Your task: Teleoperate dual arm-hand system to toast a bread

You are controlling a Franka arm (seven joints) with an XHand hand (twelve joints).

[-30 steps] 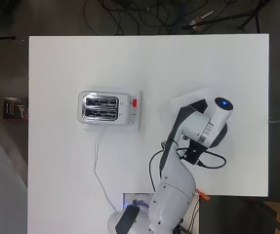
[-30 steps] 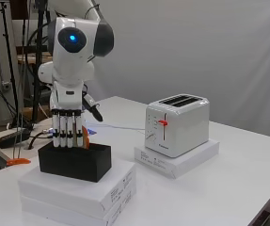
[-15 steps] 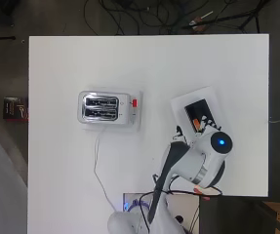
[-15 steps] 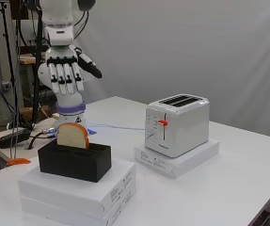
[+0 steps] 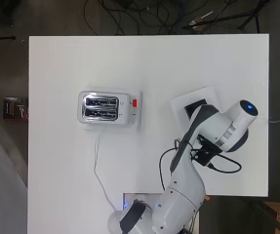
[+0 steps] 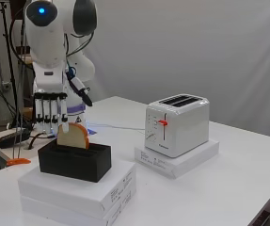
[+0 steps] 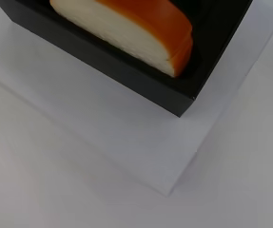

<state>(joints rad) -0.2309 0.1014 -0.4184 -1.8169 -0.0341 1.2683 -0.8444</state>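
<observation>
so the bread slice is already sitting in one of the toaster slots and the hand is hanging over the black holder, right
Not quite. The bread slice is not in the toaster; the side view shows it standing in the black holder, and both toaster slots look empty in the overhead view. The rest holds: the hand hangs over the black holder, fingers pointing down near the slice.

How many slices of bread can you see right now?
1. The bread slice stands upright in the black holder, which sits on the white boxes beneath the hand. The toaster slots look empty from overhead, though more slices could be hidden in the holder.
</observation>
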